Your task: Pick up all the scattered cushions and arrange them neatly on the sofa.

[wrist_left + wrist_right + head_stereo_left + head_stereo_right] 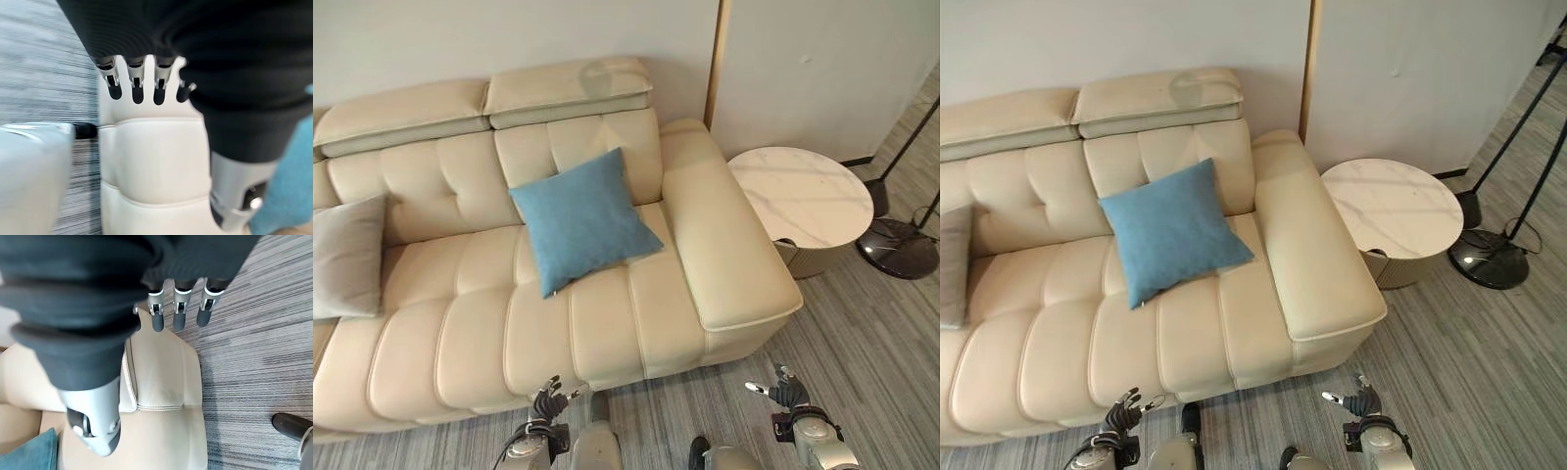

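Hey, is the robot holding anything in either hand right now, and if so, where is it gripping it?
Nothing is held. The left hand and right hand hang empty, fingers relaxed, in front of the sofa. The blue cushion rests untouched on the seat.

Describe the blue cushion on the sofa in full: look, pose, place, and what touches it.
The blue cushion is square, of plain matte woven-looking cloth, plump with pointed corners. It rests on its lower edge, slightly tilted, its lower part on the seat of the cream sofa, its upper part leaning against the tufted backrest, near the sofa's right armrest. Nothing else touches it; the grey cushion lies apart at the sofa's left, and neither hand is near.
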### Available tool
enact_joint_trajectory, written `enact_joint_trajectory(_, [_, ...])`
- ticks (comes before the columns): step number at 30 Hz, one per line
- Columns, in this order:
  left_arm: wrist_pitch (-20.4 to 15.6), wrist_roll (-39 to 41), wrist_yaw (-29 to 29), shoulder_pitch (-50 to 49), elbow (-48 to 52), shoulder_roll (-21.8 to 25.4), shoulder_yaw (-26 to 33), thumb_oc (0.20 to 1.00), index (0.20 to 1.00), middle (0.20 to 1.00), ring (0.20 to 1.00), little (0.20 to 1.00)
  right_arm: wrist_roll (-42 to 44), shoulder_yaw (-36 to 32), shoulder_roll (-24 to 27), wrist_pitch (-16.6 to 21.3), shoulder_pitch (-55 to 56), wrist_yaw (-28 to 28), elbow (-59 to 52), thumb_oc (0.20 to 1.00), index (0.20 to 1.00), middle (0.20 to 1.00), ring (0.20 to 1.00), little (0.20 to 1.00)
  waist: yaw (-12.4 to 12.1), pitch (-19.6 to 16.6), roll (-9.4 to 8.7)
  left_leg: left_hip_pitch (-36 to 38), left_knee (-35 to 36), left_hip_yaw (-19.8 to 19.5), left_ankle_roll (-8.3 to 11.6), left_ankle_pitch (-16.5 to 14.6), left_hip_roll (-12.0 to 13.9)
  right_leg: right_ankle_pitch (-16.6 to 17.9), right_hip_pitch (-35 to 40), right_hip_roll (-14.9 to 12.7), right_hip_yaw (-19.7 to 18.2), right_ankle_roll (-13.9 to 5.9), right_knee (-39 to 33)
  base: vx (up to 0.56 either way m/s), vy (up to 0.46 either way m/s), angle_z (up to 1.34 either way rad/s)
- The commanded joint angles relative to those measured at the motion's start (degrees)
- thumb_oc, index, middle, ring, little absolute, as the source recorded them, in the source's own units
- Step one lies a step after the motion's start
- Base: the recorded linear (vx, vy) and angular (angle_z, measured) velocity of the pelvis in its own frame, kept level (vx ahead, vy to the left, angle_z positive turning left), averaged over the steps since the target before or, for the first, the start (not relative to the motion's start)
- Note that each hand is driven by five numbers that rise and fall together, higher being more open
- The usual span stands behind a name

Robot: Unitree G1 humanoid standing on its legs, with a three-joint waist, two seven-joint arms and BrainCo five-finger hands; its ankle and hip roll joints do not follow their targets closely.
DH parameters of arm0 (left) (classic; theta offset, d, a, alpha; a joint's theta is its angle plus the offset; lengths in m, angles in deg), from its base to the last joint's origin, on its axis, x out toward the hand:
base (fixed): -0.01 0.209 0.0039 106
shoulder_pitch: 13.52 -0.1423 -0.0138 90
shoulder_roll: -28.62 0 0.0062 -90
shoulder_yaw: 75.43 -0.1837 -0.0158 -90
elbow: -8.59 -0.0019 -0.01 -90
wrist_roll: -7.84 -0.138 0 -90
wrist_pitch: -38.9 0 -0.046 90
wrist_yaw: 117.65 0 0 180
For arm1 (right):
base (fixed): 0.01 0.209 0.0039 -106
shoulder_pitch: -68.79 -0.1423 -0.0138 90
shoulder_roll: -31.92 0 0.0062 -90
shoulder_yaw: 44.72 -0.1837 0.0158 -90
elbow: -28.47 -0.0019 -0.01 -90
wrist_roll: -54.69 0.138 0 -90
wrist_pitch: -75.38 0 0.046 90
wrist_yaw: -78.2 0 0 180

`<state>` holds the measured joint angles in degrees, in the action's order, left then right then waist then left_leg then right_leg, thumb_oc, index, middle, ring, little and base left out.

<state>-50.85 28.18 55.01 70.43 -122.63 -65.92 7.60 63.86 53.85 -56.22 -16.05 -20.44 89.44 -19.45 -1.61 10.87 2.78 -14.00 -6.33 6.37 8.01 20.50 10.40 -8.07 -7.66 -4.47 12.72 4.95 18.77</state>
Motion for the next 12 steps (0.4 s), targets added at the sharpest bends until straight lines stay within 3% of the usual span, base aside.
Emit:
enact_joint_trajectory(1, [-1.84, -0.10, 0.54, 1.05, 6.45, 3.21, 0.85, 1.000, 1.000, 1.000, 1.000, 1.000, 0.82, 0.79, -0.36, 1.95, -2.54, -0.15, -4.24, 1.000, 1.000, 1.000, 1.000, 1.000, 1.24, 1.30, -2.98, 1.31, -4.62, 2.54, -4.11, -16.78, -2.86, 1.55, 9.20, -0.95, -0.30, -8.34, -16.65, -0.07, -0.019, 0.25])
enact_joint_trajectory(4, [-1.76, -1.99, 1.04, 0.81, 6.26, 3.21, 0.23, 1.000, 1.000, 1.000, 1.000, 1.000, 0.30, 0.61, -0.48, 2.20, -2.79, -0.54, -3.30, 1.000, 1.000, 1.000, 1.000, 1.000, 2.27, 0.07, -3.92, 6.92, -8.93, 2.41, -4.88, -23.89, -3.82, 2.42, 8.31, -1.71, 0.62, -8.52, -17.56, -0.13, 0.015, 0.29])
enact_joint_trajectory(7, [-1.51, -2.92, 0.92, 0.74, 6.38, 2.90, -0.23, 1.000, 1.000, 1.000, 1.000, 1.000, 0.47, 0.16, -0.86, 2.06, -2.41, -0.43, -3.10, 1.000, 1.000, 1.000, 1.000, 1.000, 3.25, -1.21, -2.83, 10.96, -2.90, 4.12, -4.47, -22.66, -3.16, 2.98, 8.04, -1.15, 1.49, -9.15, -18.19, -0.02, 0.085, 0.43])
enact_joint_trajectory(9, [-1.46, -4.13, 0.72, 1.37, 5.13, 2.57, -1.06, 1.000, 1.000, 1.000, 1.000, 1.000, 0.67, -0.01, -1.60, 2.21, -3.00, 0.06, -2.18, 1.000, 1.000, 1.000, 1.000, 1.000, 3.95, -3.24, -1.77, 13.64, 6.25, 3.99, -3.64, -21.21, -3.88, 4.32, 7.27, -1.14, 2.47, -9.98, -19.10, 0.01, 0.136, 0.35])
enact_joint_trajectory(12, [-1.54, -4.18, 0.79, 1.45, 4.64, 2.60, -1.12, 1.000, 1.000, 1.000, 1.000, 1.000, 0.64, 0.01, -1.95, 2.13, -3.04, 0.01, -2.15, 1.000, 1.000, 1.000, 1.000, 1.000, 4.04, -3.76, -1.70, 14.58, 7.85, 3.73, -3.63, -20.92, -4.25, 4.68, 7.51, -1.21, 2.56, -10.24, -19.58, 0.03, 0.080, 0.15])
